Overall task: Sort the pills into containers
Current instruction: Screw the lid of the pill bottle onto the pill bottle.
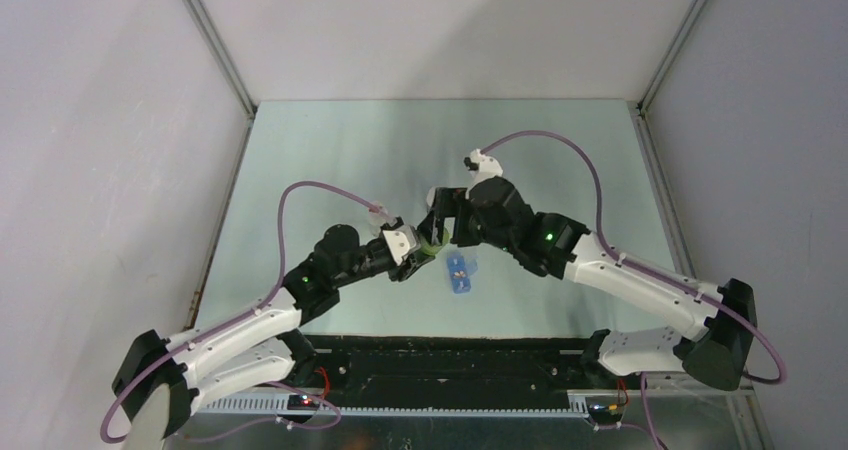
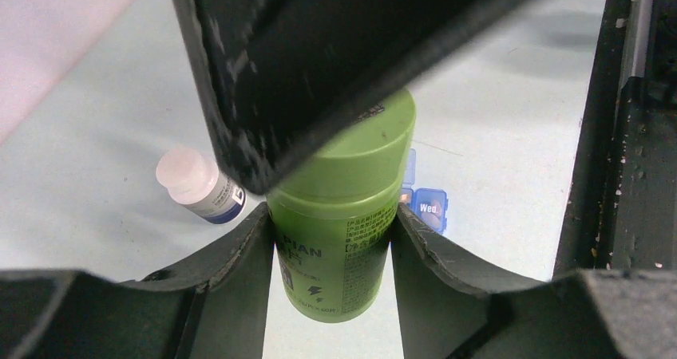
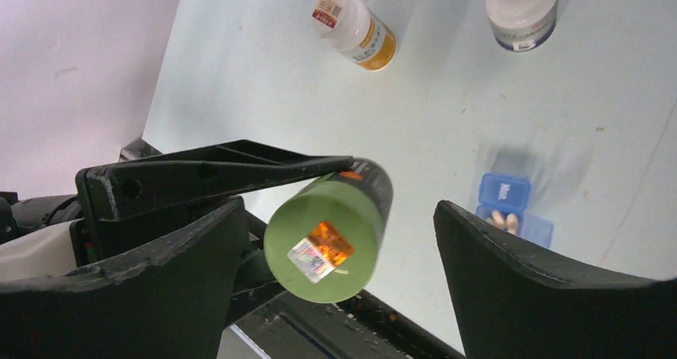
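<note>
From the top camera the two arms meet over the middle of the table (image 1: 330, 150). The green bottle (image 1: 432, 238) is only a sliver between them, and the blue pill box (image 1: 460, 272) lies just beside it, to the near right. The left wrist view shows what that hides: the left pincer (image 2: 331, 215) is clenched on the bottle's body, while a black finger of the other arm blocks the top of the picture. The right wrist view shows the right pincer (image 3: 339, 211) spread wide on either side of the cap, its far finger clear of it. Pale pills (image 3: 499, 218) show there, in an open compartment of the box; their count is unclear. An orange-labelled bottle (image 3: 355, 30) sits farther off, and a second white-capped bottle (image 3: 521, 8) is cut off by the top edge.
</note>
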{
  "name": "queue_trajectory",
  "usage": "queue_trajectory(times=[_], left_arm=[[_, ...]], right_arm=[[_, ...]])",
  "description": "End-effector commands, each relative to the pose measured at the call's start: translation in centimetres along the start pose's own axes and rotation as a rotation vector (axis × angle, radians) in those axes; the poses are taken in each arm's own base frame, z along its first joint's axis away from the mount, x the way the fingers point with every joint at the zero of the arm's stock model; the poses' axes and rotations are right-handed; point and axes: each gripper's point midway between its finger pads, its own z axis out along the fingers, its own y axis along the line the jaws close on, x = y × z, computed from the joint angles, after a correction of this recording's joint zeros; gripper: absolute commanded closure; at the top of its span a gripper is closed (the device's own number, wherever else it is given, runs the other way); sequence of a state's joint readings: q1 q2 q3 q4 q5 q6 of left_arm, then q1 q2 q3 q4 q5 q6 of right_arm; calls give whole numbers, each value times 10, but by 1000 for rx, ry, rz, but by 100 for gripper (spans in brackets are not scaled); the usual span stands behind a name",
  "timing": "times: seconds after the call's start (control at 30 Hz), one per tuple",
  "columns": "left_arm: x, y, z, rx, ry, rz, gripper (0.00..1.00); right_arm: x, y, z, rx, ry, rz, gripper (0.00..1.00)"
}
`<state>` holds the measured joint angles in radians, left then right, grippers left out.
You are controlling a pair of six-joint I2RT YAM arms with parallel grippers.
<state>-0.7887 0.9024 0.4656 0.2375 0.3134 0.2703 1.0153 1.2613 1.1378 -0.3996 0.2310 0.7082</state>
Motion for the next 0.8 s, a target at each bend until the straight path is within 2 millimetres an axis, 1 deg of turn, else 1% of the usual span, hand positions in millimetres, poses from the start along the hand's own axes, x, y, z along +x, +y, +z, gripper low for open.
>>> queue_trajectory(times=[0.0,0.03,0.07,0.1,0.13,0.23,0.3,0.37,0.43,0.5,0.53,0.6,0.67,0.77], left_arm=[[-24,2,-2,-4,-86,31,100],[-23,1,-2,1,-84,32,100],[-24,0,-2,5,-86,33,100],[-25,0,-1,9,-87,33,100],[-25,-1,-1,18,-87,33,100],[-27,-4,0,40,-87,35,100],[-30,-9,0,65,-99,37,100],[-33,-10,-1,77,-109,38,100],[-35,-13,-1,92,-114,38,100],[-35,-15,0,105,-114,38,100],[-34,-16,0,110,-111,36,100],[-34,-17,0,116,-110,36,100],[-35,-18,1,125,-112,35,100],[-37,-20,1,137,-117,36,100]], right_arm=[[-27,22,-26,-214,14,-92,8],[-28,16,-29,-222,22,-150,7],[-22,20,-33,-268,58,-185,7],[-19,16,-35,-287,73,-262,7],[-11,18,-38,-336,102,-338,7],[5,15,-43,-391,168,-447,9],[8,11,-42,-392,178,-497,12],[8,8,-41,-390,174,-536,13],[4,7,-39,-378,152,-555,15],[-2,7,-37,-367,124,-561,20],[-6,10,-36,-368,109,-558,25],[-7,12,-34,-368,99,-557,30],[-7,14,-32,-363,88,-570,33],[-6,14,-27,-350,85,-586,34]])
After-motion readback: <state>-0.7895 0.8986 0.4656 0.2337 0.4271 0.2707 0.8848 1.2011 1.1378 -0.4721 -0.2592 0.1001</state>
